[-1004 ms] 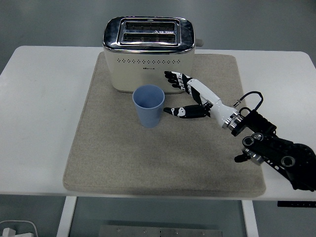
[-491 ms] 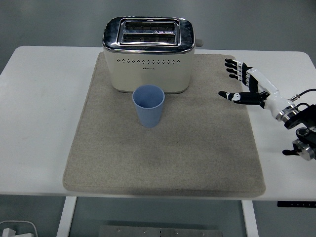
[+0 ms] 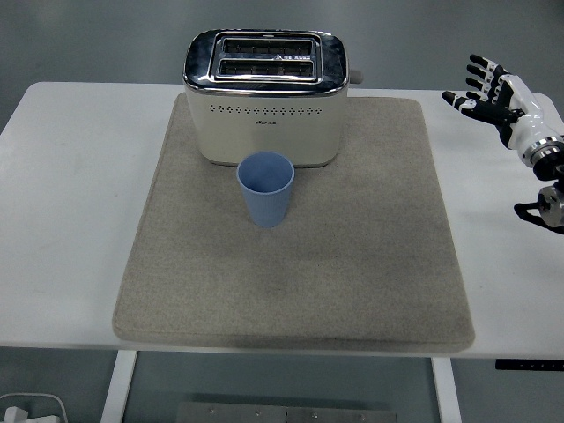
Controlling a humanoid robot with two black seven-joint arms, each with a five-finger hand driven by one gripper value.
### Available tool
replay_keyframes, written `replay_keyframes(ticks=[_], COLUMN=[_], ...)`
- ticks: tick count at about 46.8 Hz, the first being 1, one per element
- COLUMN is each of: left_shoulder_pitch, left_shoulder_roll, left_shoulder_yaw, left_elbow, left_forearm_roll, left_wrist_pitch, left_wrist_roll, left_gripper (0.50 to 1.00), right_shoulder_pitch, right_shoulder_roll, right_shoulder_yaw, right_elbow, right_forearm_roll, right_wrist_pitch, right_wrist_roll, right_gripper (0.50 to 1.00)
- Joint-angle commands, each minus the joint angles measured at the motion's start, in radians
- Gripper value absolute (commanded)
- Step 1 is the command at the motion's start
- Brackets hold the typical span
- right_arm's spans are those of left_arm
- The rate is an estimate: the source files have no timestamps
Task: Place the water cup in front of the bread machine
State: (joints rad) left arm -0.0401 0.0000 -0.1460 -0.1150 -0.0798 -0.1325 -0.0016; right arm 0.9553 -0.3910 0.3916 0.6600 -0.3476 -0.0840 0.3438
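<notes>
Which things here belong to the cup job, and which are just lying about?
Job things:
- blue water cup, upright on the mat
- bread machine, right behind it
- right hand, open, off at the table's right

Just there:
- beige mat
- white table

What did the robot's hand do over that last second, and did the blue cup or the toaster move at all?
The right hand drew back from just beside the cup, moving away to the right and toward the table's far right edge, fingers spread and empty. It took hold of nothing. The cup stayed upright on the mat in front of the toaster, which did not move either.
</notes>
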Motion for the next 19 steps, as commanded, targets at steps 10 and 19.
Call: replay_keyframes(ticks=[10,19], left_shoulder_pitch=[0.0,0.0], left_shoulder_roll=[0.0,0.0], left_shoulder_yaw=[-0.001,0.0], left_elbow=[0.0,0.0], left_forearm_roll=[0.0,0.0], left_wrist_pitch=[-0.001,0.001], left_wrist_roll=[0.0,0.0], left_gripper=[1.0,1.0], right_shoulder_pitch=[0.036,0.039], right_shoulder_roll=[0.035,0.04], right_shoulder_yaw=[0.0,0.0], right_elbow=[-0.039,-0.04], right_forearm_roll=[-0.002,-0.002], right_wrist_pitch=[0.003,-0.005], right_wrist_roll=[0.003,0.004], right_gripper=[0.921,0.921])
